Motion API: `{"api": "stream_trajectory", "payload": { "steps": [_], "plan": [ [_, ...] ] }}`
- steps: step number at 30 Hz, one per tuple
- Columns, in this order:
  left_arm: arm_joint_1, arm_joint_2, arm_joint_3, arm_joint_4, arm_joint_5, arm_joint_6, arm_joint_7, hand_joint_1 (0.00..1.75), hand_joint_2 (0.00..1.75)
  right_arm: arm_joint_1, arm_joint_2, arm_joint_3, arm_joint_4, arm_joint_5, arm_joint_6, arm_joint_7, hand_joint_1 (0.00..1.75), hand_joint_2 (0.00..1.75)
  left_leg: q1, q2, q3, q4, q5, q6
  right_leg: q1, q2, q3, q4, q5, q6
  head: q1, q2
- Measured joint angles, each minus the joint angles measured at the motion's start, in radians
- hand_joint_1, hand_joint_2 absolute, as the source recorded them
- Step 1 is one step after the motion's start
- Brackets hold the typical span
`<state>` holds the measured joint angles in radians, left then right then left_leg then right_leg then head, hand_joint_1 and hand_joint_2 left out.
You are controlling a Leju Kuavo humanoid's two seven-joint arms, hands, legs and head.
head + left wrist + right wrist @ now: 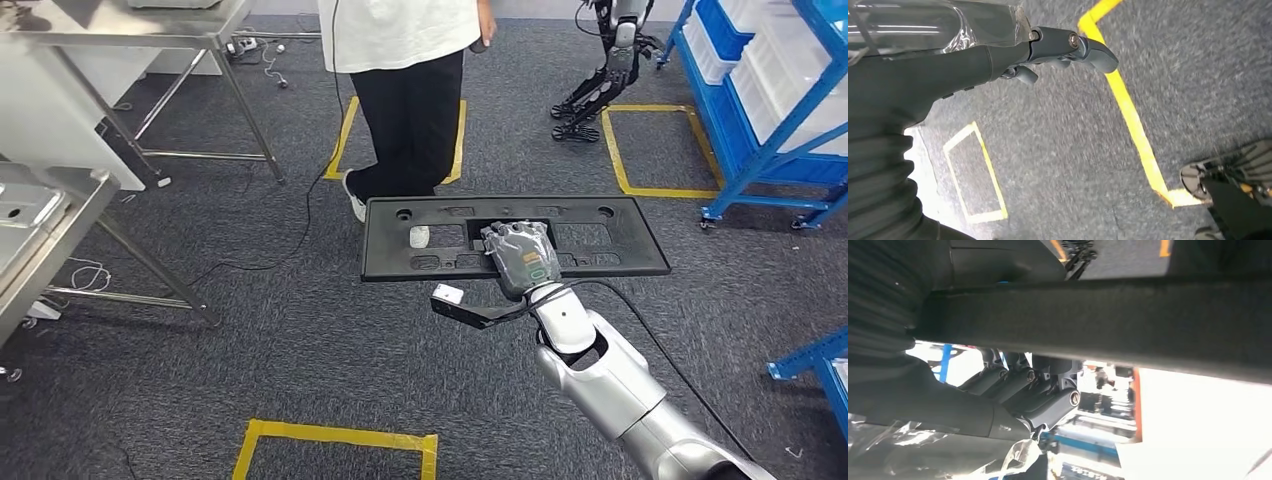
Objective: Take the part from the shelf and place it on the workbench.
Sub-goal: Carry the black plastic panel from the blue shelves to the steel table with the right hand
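Silver and outstretched, the robot's right arm [610,375] carries a flat black part [515,236] level above grey carpet [300,340], its right hand [522,258] grasping the near edge. A person [405,100] stands just beyond. Whether the left hand is clenched cannot be told.

One black plastic panel [515,237] — long, flat and pierced with cut-outs — is in the head view, and one robot hand, the right hand [522,258], grips it. The left hand [1068,47] makes two hands in all, seen in its own wrist view over the carpet.

One person [408,90] stands on the carpet. One other legged robot [605,70] stands further back.

Two steel tables: one at the far left [135,25], one nearer [45,215]. Blue racks number two — the big shelf [765,105] and a corner of another [815,365].

Yellow tape squares on the floor in the head view: three — behind the person [345,140], by the legged robot [615,150], and nearest [335,437].
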<state>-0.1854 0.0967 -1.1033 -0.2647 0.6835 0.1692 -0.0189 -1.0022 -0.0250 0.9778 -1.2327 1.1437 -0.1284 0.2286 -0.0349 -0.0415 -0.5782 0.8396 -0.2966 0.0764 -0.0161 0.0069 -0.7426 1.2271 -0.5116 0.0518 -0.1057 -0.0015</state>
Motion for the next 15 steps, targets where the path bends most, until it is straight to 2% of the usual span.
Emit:
{"api": "stream_trajectory", "payload": {
  "steps": [1,2,3,4,5,6,7,8,9,10,12,13,14,15],
  "plan": [
    [0.0,0.0,0.0,0.0,-0.001,-0.001,-0.004,0.0,1.75,0.0,0.001,0.0,0.001,0.0,0.0,-0.001,1.75,1.75,0.006,-0.013,0.001,0.004,-0.002,-0.003,-0.003,0.002,0.02,-0.047,0.032,0.005,0.0,0.0],
    [-0.001,0.0,0.0,0.0,-0.001,-0.002,-0.009,0.0,1.75,-0.001,0.002,0.0,0.001,-0.001,-0.001,-0.002,1.75,1.75,0.012,-0.027,0.002,0.01,-0.006,-0.008,-0.01,0.011,0.057,-0.123,0.074,0.012,0.0,0.0],
    [-0.003,0.0,0.0,0.0,-0.002,-0.002,-0.012,0.0,1.75,-0.002,0.003,0.0,0.001,-0.002,-0.003,-0.003,1.75,1.75,0.015,-0.039,0.0,0.017,-0.011,-0.015,-0.018,0.032,0.096,-0.199,0.106,0.02,0.0,0.0],
    [-0.007,0.0,0.0,0.0,-0.003,-0.003,-0.014,0.0,1.75,-0.003,0.006,0.0,0.001,-0.003,-0.005,-0.004,1.75,1.75,0.018,-0.051,-0.003,0.027,-0.014,-0.022,-0.026,0.051,0.128,-0.261,0.126,0.023,0.0,0.0],
    [-0.01,0.0,0.001,0.0,-0.005,-0.003,-0.014,0.0,1.75,-0.003,0.008,0.0,0.001,-0.005,-0.007,-0.005,1.75,1.75,0.019,-0.061,-0.007,0.035,-0.015,-0.028,-0.032,0.065,0.148,-0.298,0.134,0.024,0.0,0.0],
    [-0.013,0.0,0.001,0.0,-0.007,-0.002,-0.013,0.0,1.75,-0.003,0.01,0.0,0.002,-0.007,-0.009,-0.005,1.75,1.75,0.018,-0.071,-0.013,0.039,-0.013,-0.033,-0.032,0.068,0.155,-0.309,0.132,0.021,0.0,0.0],
    [-0.014,0.0,0.001,0.0,-0.009,-0.001,-0.01,0.0,1.75,-0.002,0.012,0.0,0.003,-0.008,-0.011,-0.006,1.75,1.75,0.02,-0.08,-0.018,0.041,-0.011,-0.037,-0.03,0.057,0.155,-0.309,0.13,0.014,0.0,0.0],
    [-0.014,-0.001,0.001,0.0,-0.011,0.001,-0.006,0.0,1.75,-0.001,0.014,0.0,0.004,-0.01,-0.012,-0.006,1.75,1.75,0.02,-0.079,-0.025,0.044,-0.013,-0.04,-0.028,0.044,0.155,-0.308,0.129,0.01,0.0,0.0],
    [-0.014,-0.001,0.001,0.0,-0.013,0.003,-0.002,0.0,1.75,0.0,0.016,0.0,0.005,-0.01,-0.014,-0.006,1.75,1.75,0.02,-0.065,-0.036,0.062,-0.024,-0.045,-0.027,0.034,0.156,-0.306,0.128,0.005,-0.001,0.0],
    [-0.014,-0.002,0.001,0.0,-0.015,0.004,0.004,0.0,1.75,0.0,0.018,0.0,0.006,-0.01,-0.016,-0.006,1.75,1.75,0.021,-0.04,-0.057,0.104,-0.045,-0.05,-0.026,0.023,0.156,-0.306,0.126,-0.001,-0.001,0.0],
    [-0.014,-0.003,0.001,0.0,-0.019,0.004,0.011,0.0,1.75,0.0,0.021,0.0,0.008,-0.01,-0.019,-0.005,1.75,1.75,0.021,0.012,-0.131,0.256,-0.107,-0.06,-0.02,0.002,0.159,-0.307,0.123,-0.01,-0.001,0.0],
    [-0.014,-0.003,0.001,0.0,-0.02,0.003,0.014,0.0,1.75,0.001,0.021,0.0,0.009,-0.01,-0.02,-0.005,1.75,1.75,0.023,0.023,-0.172,0.336,-0.134,-0.06,-0.016,-0.01,0.159,-0.308,0.122,-0.012,-0.001,0.0],
    [-0.013,-0.004,0.001,0.0,-0.022,0.002,0.016,0.0,1.75,0.003,0.021,0.0,0.01,-0.01,-0.02,-0.005,1.75,1.75,0.022,0.026,-0.201,0.388,-0.147,-0.057,-0.012,-0.021,0.161,-0.308,0.12,-0.014,-0.001,0.0],
    [-0.012,-0.004,0.001,0.0,-0.022,0.0,0.017,0.0,1.75,0.005,0.021,0.0,0.011,-0.009,-0.02,-0.005,1.75,1.75,0.02,0.027,-0.209,0.396,-0.142,-0.051,-0.009,-0.031,0.164,-0.309,0.118,-0.016,-0.001,0.0]
  ]
}}
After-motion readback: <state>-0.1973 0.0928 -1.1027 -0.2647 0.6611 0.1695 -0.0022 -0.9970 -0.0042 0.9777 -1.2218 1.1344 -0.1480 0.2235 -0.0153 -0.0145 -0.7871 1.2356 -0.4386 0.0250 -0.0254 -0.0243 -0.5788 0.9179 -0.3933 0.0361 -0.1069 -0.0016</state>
